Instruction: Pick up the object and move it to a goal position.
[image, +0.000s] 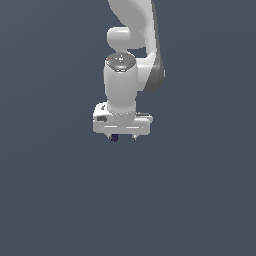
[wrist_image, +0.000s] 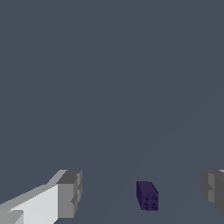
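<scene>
Hand (image: 122, 137) hanging spread wide, pinching nothing. Block (wrist_image: 147, 195) sitting between fingers (wrist_image: 68, 194), off-centre, nearer one side. Risk: closing now, one finger reaching block first, shoving or twisting it, giving skewed, slipping grip during lift.

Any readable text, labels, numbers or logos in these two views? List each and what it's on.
None readable.
Purple block: no writing; one face carries four dark dots, a pattern rather than characters.
Arm: a small reddish mark on the grey cap at the wrist, too small to read.
Pincer fingers: plain white and grey, no markings.
</scene>
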